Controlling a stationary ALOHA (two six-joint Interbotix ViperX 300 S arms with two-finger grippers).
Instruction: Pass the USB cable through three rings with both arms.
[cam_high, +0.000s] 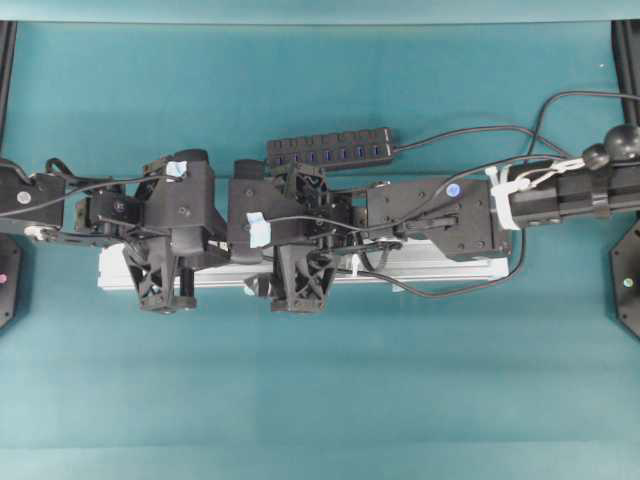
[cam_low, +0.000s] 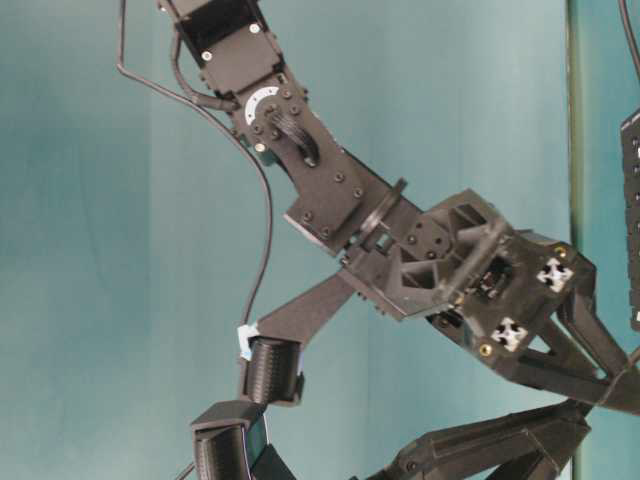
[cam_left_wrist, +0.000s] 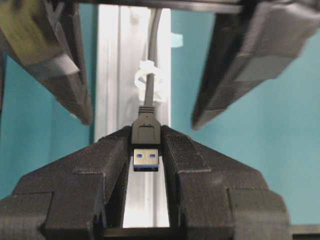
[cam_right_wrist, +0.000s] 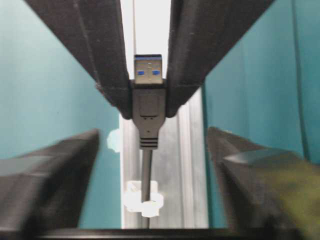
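Observation:
The USB cable (cam_left_wrist: 149, 95) runs along the silver rail (cam_left_wrist: 112, 75) and passes through a white ring (cam_left_wrist: 149, 80). My left gripper (cam_left_wrist: 146, 131) is shut on the cable's black plug (cam_left_wrist: 146, 137), and the metal tip pokes out between the jaws. The right wrist view shows the same plug (cam_right_wrist: 149, 107) pinched by the left fingers (cam_right_wrist: 100, 60), with the cord going down through the ring (cam_right_wrist: 142, 199). My right gripper (cam_right_wrist: 152, 137) is open. Its fingers stand wide on either side of the cord without touching it. A second pale clip (cam_right_wrist: 114, 140) sits at the rail's edge.
In the overhead view both arms crowd together over the rail (cam_high: 450, 265). A black multi-port hub (cam_high: 330, 150) lies just behind them, and its cord (cam_high: 480, 130) curves off to the right. Teal cloth (cam_high: 320, 380) covers the table.

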